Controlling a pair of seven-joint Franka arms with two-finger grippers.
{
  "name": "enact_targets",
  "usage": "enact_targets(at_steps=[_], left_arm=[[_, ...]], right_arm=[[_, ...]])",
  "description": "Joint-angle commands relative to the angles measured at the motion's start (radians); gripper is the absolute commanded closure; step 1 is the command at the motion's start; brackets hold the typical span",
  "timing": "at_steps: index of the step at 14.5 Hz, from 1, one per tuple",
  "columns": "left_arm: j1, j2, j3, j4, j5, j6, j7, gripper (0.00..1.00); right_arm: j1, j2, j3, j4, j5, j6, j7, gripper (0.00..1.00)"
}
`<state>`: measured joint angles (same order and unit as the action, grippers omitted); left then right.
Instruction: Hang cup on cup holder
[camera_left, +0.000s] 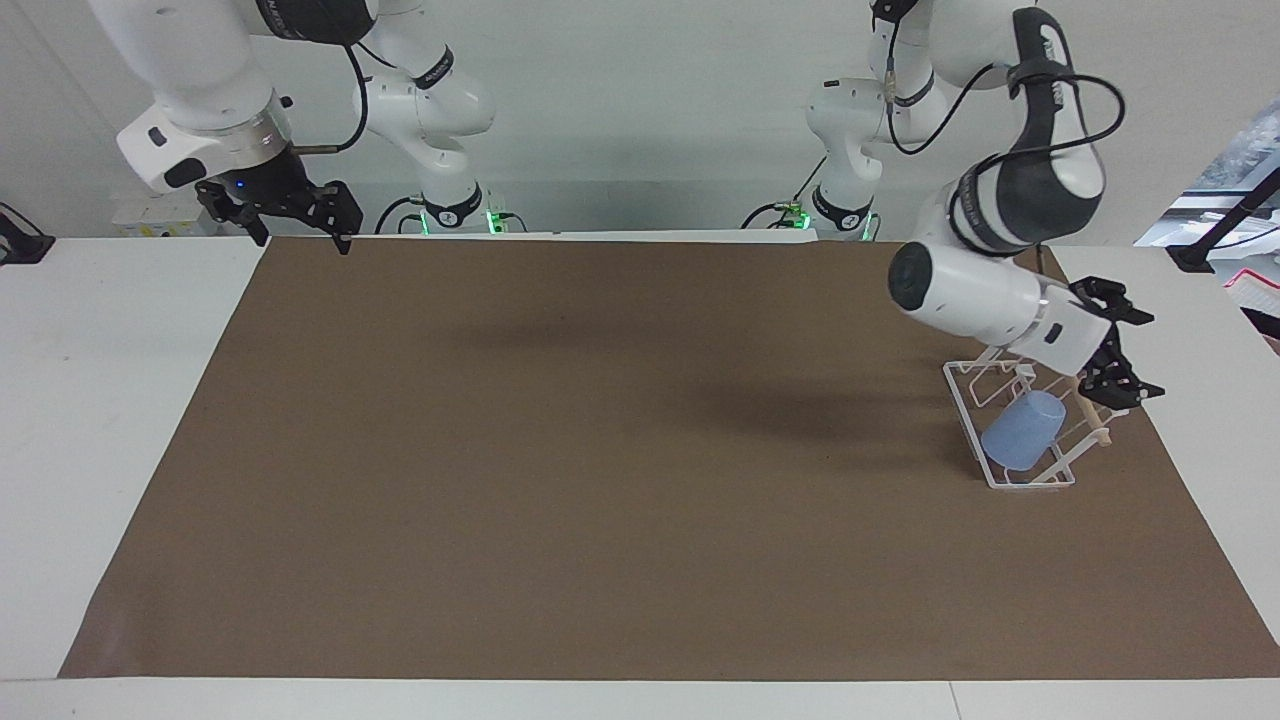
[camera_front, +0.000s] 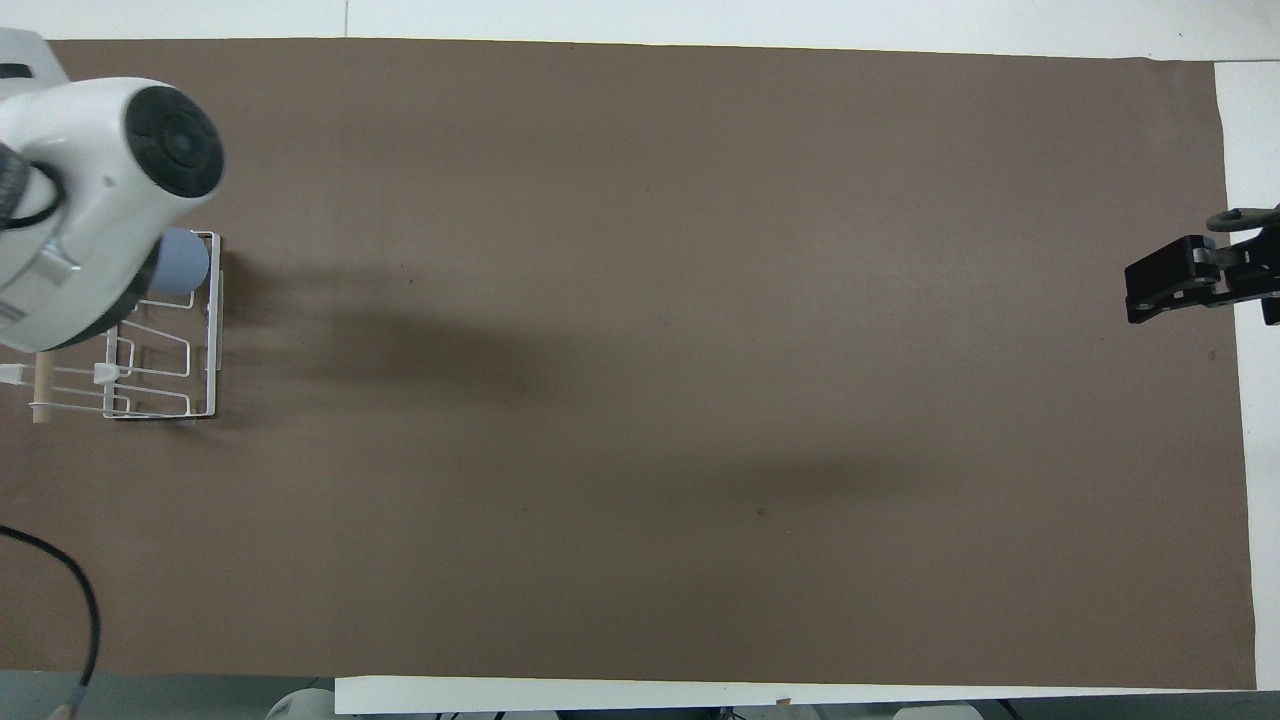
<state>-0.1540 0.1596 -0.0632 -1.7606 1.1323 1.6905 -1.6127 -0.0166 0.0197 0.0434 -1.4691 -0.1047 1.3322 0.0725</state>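
Here, the brown mat (camera_left: 600, 450) fills most of the facing view, laid over the white table (camera_left: 100, 400), whose bare edges show at the sides of the frame.

The left arm (camera_left: 990, 290) enters from the upper right of the facing view and bends down over the mat's right edge. In the overhead view its white wrist housing (camera_front: 90, 190) fills the upper left corner and hides part of what lies beneath it. The right arm (camera_left: 200, 110) waits in the upper left of the facing view.

The cup holder (camera_left: 1020, 430) stands at the right of the facing view, at the left arm's end of the table, its rectangular wire base on the mat. In the overhead view the cup holder (camera_front: 165, 370) sits at the left edge of the frame with its wooden dowel (camera_front: 40, 395) toward the frame's edge.

The cup (camera_left: 1022, 432) hangs tilted on a prong of the rack, its wide mouth turned toward the lower left of the frame. From overhead only a blue sliver of the cup (camera_front: 182, 262) shows past the wrist.

The left gripper (camera_left: 1125, 350) hangs in the air above the rack's dowel, fingers spread and holding nothing, clear of the cup. The right gripper (camera_left: 300, 215) hovers over the mat's upper left corner; its fingers look spread, though the angle makes this uncertain. Overhead, the right gripper (camera_front: 1195, 285) shows at the right edge.
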Motion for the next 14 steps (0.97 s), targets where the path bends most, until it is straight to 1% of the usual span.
enact_targets(at_steps=[1,2,4,7,8,10,12,13,14], left_arm=[[0.082,-0.057,-0.006,-0.036,-0.197,0.08,0.164,0.0],[0.097,-0.077,-0.004,-0.037,-0.265,0.08,0.245,0.0],[0.132,-0.12,-0.006,-0.042,-0.353,0.081,0.374,0.0],[0.157,-0.176,-0.004,-0.043,-0.556,0.066,0.655,0.0],[0.163,-0.187,-0.004,-0.046,-0.624,0.064,0.757,0.0],[0.169,-0.195,-0.001,-0.043,-0.797,0.06,0.94,0.0],[0.159,-0.207,-0.006,-0.042,-0.859,-0.009,1.005,0.0],[0.154,-0.207,-0.009,-0.034,-0.905,-0.034,1.066,0.0],[0.154,-0.209,-0.012,-0.025,-0.942,-0.049,1.167,0.0]], right_arm=[[-0.011,-0.015,0.009,-0.017,-0.012,-0.005,-0.025,0.0],[-0.011,-0.015,0.009,-0.016,-0.012,-0.005,-0.025,0.0],[-0.011,-0.015,0.009,-0.017,-0.012,-0.005,-0.025,0.0],[-0.011,-0.015,0.009,-0.017,-0.012,-0.005,-0.025,0.0],[-0.011,-0.015,0.009,-0.017,-0.01,-0.005,-0.023,0.0],[-0.009,-0.015,0.009,-0.017,-0.012,-0.005,-0.025,0.0],[-0.011,-0.015,0.009,-0.017,-0.012,-0.005,-0.025,0.0],[-0.011,-0.015,0.009,-0.017,-0.012,-0.005,-0.025,0.0],[-0.011,-0.015,0.009,-0.017,-0.012,-0.005,-0.025,0.0]])
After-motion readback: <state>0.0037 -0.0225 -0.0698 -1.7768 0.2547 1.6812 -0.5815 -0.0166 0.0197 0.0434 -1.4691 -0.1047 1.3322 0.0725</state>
